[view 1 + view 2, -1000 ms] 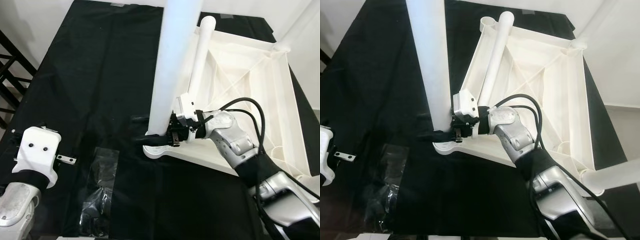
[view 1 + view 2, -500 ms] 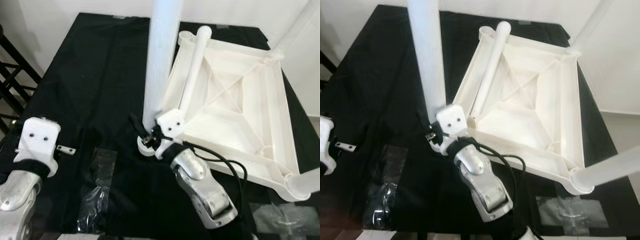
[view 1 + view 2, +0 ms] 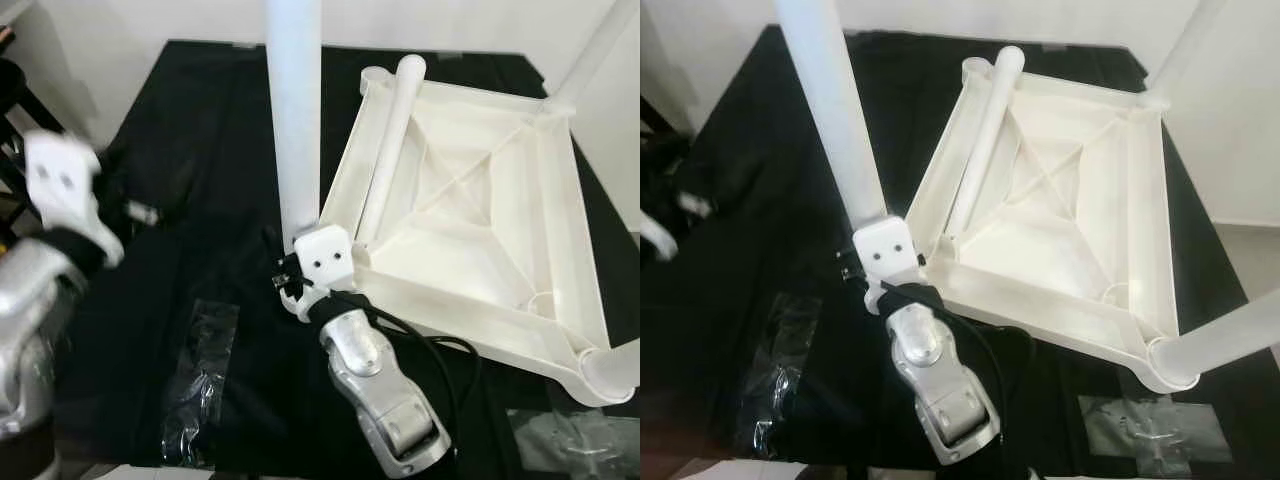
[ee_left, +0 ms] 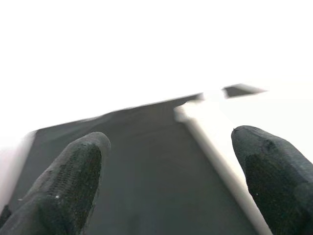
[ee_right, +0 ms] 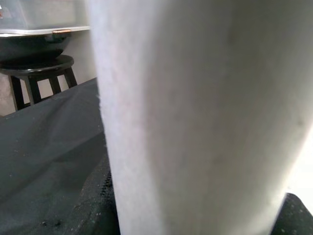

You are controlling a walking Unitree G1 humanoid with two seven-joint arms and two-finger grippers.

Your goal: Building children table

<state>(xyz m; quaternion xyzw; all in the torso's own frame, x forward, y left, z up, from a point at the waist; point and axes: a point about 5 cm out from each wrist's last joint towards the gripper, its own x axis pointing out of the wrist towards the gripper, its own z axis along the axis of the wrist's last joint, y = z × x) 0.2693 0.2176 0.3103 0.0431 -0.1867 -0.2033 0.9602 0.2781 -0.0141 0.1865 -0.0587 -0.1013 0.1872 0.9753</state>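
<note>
White table leg (image 3: pixel 296 110) clamped upright in right jaws (image 3: pixel 290 280) to seat in frame's (image 3: pixel 560 250) 8 o'clock corner; left jaws (image 4: pixel 166 166) released, rising.

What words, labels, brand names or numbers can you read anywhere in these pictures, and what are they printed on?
None can be read. The upside-down white table top, its upright legs, the black cloth and the clear plastic bags carry no legible print. The casing behind the right hand shows two dark dots, no lettering.
</note>
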